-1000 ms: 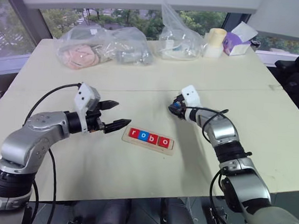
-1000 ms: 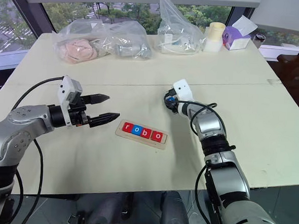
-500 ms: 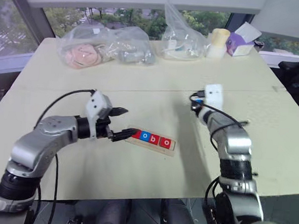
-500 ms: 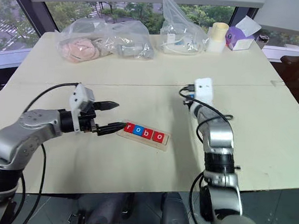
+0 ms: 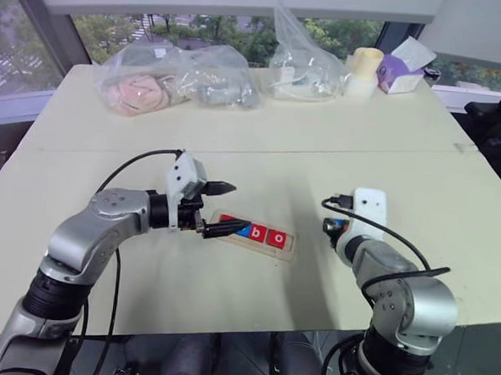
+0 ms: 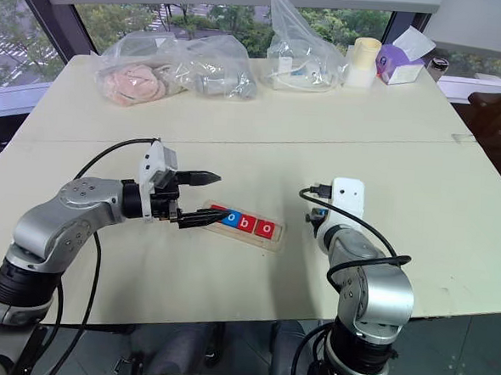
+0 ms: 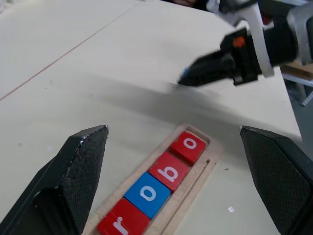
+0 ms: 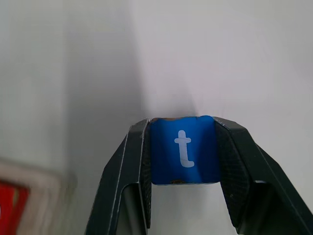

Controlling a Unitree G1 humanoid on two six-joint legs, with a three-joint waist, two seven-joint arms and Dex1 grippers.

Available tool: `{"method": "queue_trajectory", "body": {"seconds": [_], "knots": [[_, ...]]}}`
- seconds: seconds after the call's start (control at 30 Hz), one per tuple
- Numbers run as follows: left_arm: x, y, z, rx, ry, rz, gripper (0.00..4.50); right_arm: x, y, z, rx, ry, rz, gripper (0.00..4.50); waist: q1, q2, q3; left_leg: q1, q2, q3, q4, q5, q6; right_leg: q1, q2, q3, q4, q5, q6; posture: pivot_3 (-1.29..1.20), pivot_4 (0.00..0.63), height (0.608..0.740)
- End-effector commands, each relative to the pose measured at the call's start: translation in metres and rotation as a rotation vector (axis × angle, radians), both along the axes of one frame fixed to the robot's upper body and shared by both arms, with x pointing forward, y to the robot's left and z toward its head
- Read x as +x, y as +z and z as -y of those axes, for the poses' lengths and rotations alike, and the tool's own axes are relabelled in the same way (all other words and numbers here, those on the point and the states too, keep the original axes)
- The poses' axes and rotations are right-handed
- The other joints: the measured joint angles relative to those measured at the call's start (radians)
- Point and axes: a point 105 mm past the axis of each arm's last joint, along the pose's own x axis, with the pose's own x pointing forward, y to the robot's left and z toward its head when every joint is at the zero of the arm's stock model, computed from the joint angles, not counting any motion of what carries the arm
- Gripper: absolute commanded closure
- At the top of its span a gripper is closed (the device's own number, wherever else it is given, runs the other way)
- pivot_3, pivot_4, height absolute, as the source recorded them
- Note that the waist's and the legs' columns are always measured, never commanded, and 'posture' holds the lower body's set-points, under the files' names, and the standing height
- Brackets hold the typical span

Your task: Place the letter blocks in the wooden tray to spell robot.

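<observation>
The wooden tray (image 5: 286, 250) lies mid-table and holds a row of letter blocks. They read red r (image 7: 123, 224), blue o (image 7: 146, 193), red b (image 7: 169, 172), red o (image 7: 189, 145). The slot's right end is bare. My left gripper (image 5: 239, 205) hovers open over the tray's left end, with one finger in front of the first blocks in the eye views. My right gripper (image 8: 182, 122) is shut on the blue t block (image 8: 182, 149). It is held just above the table to the right of the tray, and its tip (image 7: 183, 78) points toward the tray.
Two clear plastic bags (image 5: 168, 76) (image 5: 305, 63), a cream roll (image 5: 360, 71) and a purple box (image 5: 400, 71) stand along the table's far edge. A seam crosses the tabletop behind the tray. The table's right edge is well away from my right arm.
My right arm has drawn back toward me with the t block and turned its wrist over. My left gripper has slid right, from beside the tray to over its left end.
</observation>
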Motion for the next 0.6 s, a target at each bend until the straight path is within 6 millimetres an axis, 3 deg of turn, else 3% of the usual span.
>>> {"method": "queue_trajectory", "body": {"seconds": [0.03, 0.2, 0.23, 0.37, 0.47, 0.6], "knots": [[0.000, 0.008, 0.002, -0.002, -0.018, 0.047, 0.00, 0.000, 0.004, -0.002, 0.005, 0.010, 0.025, 2.79, -0.001, 0.000, 0.000, 0.000, 0.000, 0.000, 0.000, 0.000, 0.000, 0.000, 0.000, 0.000, 0.000, 0.000, 0.000, 0.00, 0.150, 0.740], [-0.001, 0.006, -0.002, 0.004, -0.004, 0.046, 0.00, 0.008, 0.018, -0.001, 0.017, 0.016, 0.101, 0.27, -0.001, 0.000, 0.000, 0.000, 0.000, 0.000, 0.000, 0.000, 0.000, 0.000, 0.000, 0.000, 0.000, 0.000, 0.000, 0.00, 0.150, 0.740], [-0.001, 0.006, -0.003, 0.008, 0.001, 0.047, 0.00, 0.010, 0.025, 0.001, 0.034, 0.003, 0.138, 0.04, -0.002, 0.000, 0.000, 0.000, 0.000, 0.000, 0.000, 0.000, 0.000, 0.000, 0.000, 0.000, 0.000, 0.000, 0.000, 0.00, 0.150, 0.740], [0.000, 0.013, -0.011, 0.001, 0.019, 0.053, 0.00, 0.015, 0.054, 0.021, -0.004, 0.084, 0.304, 0.04, 0.001, 0.000, 0.000, 0.000, 0.000, 0.000, 0.000, 0.000, 0.000, 0.000, 0.000, 0.000, 0.000, 0.000, 0.000, 0.00, 0.150, 0.740], [-0.004, 0.014, -0.012, 0.019, -0.007, 0.047, 0.00, 0.015, 0.060, 0.023, 0.039, 0.260, 0.344, 0.04, -0.001, 0.000, 0.000, -0.001, 0.000, -0.001, 0.000, 0.000, 0.000, 0.000, 0.000, -0.001, -0.001, 0.000, 0.001, 0.00, 0.150, 0.740], [-0.026, 0.008, -0.017, 0.105, -0.111, -0.001, 0.00, -0.001, 0.049, 0.035, -0.174, 0.731, 0.315, 0.04, 0.000, 0.000, 0.001, -0.002, 0.000, 0.000, 0.000, 0.000, 0.000, 0.001, -0.001, -0.002, -0.003, -0.001, 0.002, 0.00, 0.150, 0.740]]}}
